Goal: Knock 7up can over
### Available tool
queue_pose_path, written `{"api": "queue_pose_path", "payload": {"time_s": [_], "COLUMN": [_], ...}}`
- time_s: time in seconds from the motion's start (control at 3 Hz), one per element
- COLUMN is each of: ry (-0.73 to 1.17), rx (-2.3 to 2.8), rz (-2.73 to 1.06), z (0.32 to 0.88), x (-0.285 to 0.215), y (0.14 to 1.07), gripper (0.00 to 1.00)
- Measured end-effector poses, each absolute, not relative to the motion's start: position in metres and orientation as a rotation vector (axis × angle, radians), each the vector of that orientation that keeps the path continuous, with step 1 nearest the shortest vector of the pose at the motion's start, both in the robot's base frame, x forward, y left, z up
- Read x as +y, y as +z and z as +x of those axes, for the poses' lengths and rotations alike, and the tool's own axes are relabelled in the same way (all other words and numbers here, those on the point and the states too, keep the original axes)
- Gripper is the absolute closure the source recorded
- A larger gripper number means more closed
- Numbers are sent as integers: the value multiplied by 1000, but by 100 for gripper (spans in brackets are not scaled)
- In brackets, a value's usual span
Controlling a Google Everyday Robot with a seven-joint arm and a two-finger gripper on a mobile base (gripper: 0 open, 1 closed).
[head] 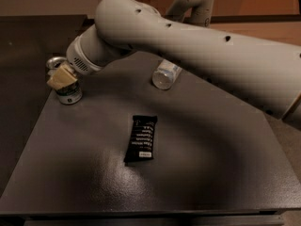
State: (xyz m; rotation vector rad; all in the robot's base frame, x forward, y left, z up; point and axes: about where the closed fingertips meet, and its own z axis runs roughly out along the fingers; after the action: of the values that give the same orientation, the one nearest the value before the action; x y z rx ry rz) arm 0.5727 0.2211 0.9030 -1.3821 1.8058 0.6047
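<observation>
While looking down over the dark surface (211, 182), picking out the 7up can (70, 95) right at the far-left edge, base down, green-and-white band showing low, silver top peeking out behind. Finding the gripper (61, 77) right on it, tan pad laid across the can's upper side, touching. Cannot tell how far the jaws are open, nor whether anything is clamped. Tracing the big pale arm (197, 46) in from the right, stretched over the far half of the surface. Spotting a clear plastic water bottle (165, 75) tucked partly under that arm, well apart from the can. Down the middle, noting a flat black snack bar wrapper (141, 138), lying apart from both can and bottle.
</observation>
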Motion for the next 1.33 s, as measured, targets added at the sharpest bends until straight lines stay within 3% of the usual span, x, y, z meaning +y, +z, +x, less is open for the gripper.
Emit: {"api": "queue_pose_path", "payload": {"time_s": [0.67, 1.0, 1.33], "ry": [507, 366, 207], "rx": [1820, 1828, 1825], "rz": [-1456, -1534, -1643], "z": [557, 553, 553], "x": [204, 179, 149], "y": [932, 944, 949], "gripper": [88, 100, 100]}}
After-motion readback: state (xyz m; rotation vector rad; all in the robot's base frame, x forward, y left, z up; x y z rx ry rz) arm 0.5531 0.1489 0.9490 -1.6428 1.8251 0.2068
